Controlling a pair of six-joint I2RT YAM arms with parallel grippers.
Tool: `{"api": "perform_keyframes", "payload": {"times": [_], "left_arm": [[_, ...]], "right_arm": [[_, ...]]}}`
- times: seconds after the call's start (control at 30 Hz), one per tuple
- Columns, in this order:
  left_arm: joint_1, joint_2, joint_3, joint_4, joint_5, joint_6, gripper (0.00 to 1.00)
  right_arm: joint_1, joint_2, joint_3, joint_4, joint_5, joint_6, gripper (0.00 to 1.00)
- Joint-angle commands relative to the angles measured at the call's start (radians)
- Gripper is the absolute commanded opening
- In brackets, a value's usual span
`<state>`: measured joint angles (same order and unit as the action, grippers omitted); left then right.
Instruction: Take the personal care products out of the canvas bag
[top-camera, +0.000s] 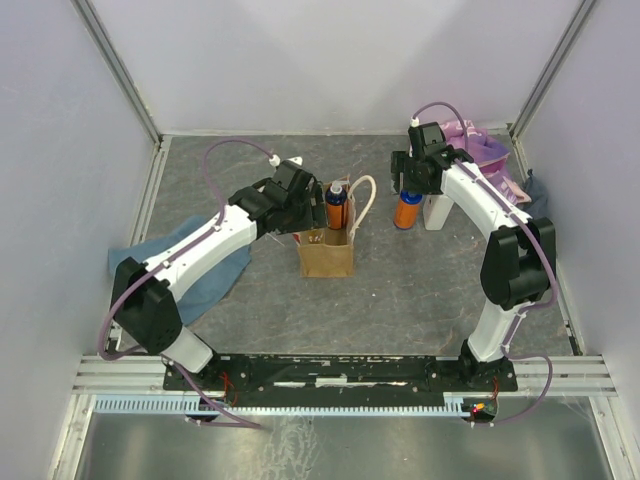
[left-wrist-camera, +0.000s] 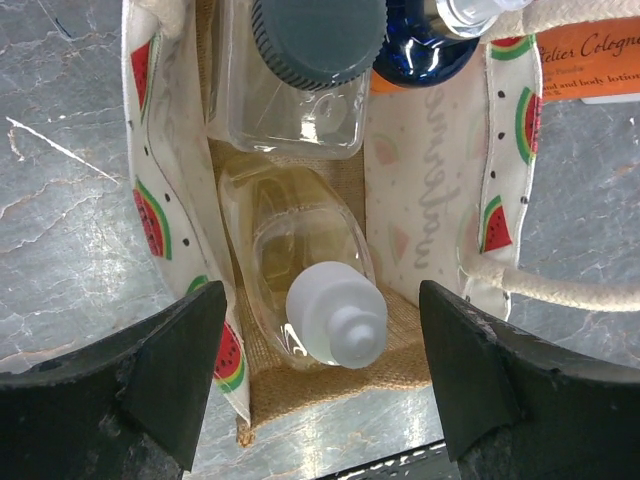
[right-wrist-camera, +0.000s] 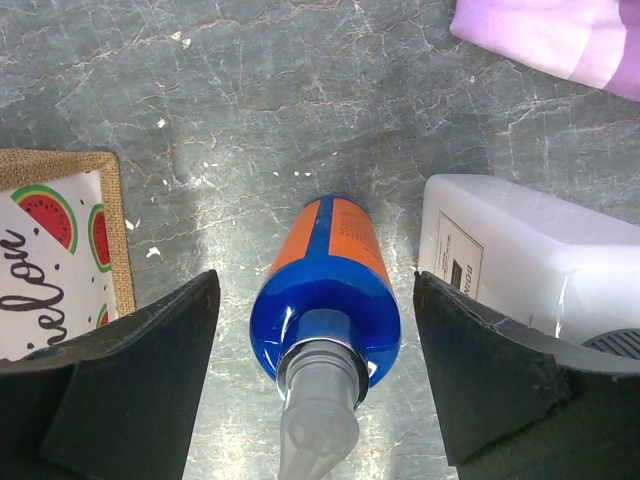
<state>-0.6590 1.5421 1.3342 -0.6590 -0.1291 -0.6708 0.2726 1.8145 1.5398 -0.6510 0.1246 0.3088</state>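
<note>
left gripper (left-wrist-camera: 322, 310): released, over canvas bag (left-wrist-camera: 160, 200) to straddle white-capped bottle (left-wrist-camera: 300, 260)
right gripper (right-wrist-camera: 315, 300): released, orange bottle (right-wrist-camera: 335, 250) standing on counter (right-wrist-camera: 250, 100)

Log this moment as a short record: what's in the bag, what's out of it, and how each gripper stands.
bag: canvas bag, upright
inside: grey-capped clear bottle; white-capped clear bottle; orange bottle with a blue top
out: orange pump bottle and white bottle, standing side by side
left gripper: open, over the bag's mouth
right gripper: open, fingers either side of the orange pump bottle, gaps visible
other: purple cloth; blue cloth
</note>
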Motion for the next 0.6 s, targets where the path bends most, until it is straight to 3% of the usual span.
{"api": "perform_keyframes", "payload": {"times": [0.0, 0.37, 0.57], "left_arm": [[-0.006, 0.017, 0.021, -0.019, -0.023, 0.034, 0.84], [-0.022, 0.073, 0.030, 0.012, -0.027, 0.049, 0.83], [-0.035, 0.103, 0.034, 0.010, -0.039, 0.054, 0.77]], "right_arm": [[-0.004, -0.053, 0.003, 0.015, -0.003, 0.005, 0.86], [0.000, -0.124, 0.029, -0.009, -0.124, 0.017, 0.88], [0.007, -0.239, 0.031, -0.008, -0.120, -0.016, 0.90]]}}
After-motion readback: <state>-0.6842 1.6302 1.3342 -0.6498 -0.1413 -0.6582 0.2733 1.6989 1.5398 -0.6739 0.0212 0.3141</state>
